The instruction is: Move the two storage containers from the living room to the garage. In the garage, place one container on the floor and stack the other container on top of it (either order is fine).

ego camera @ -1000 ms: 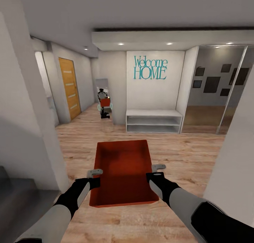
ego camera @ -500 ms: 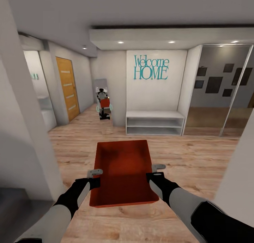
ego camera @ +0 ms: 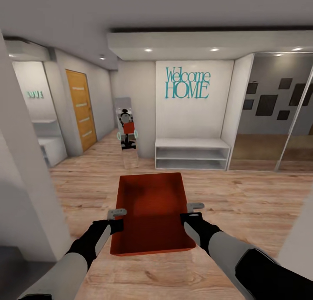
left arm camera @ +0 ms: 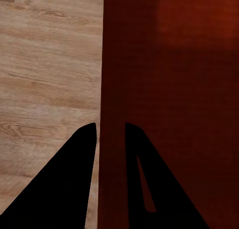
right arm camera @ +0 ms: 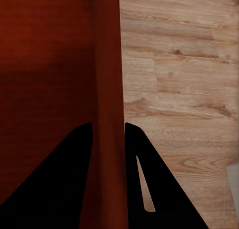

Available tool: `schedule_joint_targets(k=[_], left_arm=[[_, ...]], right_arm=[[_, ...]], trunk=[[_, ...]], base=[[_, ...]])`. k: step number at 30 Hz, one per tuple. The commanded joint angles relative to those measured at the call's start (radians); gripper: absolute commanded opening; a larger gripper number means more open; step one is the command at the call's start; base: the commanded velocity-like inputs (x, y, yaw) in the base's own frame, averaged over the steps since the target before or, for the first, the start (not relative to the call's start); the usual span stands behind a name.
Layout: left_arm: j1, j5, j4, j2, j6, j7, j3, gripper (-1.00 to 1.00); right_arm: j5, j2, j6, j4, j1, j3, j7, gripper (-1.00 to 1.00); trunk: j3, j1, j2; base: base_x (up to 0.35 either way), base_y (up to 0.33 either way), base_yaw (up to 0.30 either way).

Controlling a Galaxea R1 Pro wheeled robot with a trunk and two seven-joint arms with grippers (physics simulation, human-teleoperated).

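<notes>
I carry one storage container [ego camera: 151,213] above the wood floor [ego camera: 243,195], my left gripper [ego camera: 116,219] and right gripper [ego camera: 188,214] each pinching a side wall. A sharp turn could make it slip out.

- Light wood-plank floor [ego camera: 243,204] runs through the hallway.
- A white two-shelf bench [ego camera: 192,153] stands on it against the far wall.
- A leaning mirror [ego camera: 126,132] rests on it, just beside the bench.
</notes>
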Motion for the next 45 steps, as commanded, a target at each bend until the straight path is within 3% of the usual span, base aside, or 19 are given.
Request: schedule_joint_targets(k=[1,45], left_arm=[[0.000,-0.016,0.000,0.000,0.007,0.050,0.013,-1.00],[0.000,-0.016,0.000,0.000,0.007,0.050,0.013,-1.00]], right_arm=[[0.004,0.000,0.006,-0.013,0.000,0.011,-0.002,-1.00],[0.001,0.000,0.006,-0.013,0.000,0.011,-0.002,-1.00]], trunk=[[0.000,0.001,-0.001],[0.000,0.001,-0.001]], base=[[0.326,0.000,0.000],[0.326,0.000,0.000]])
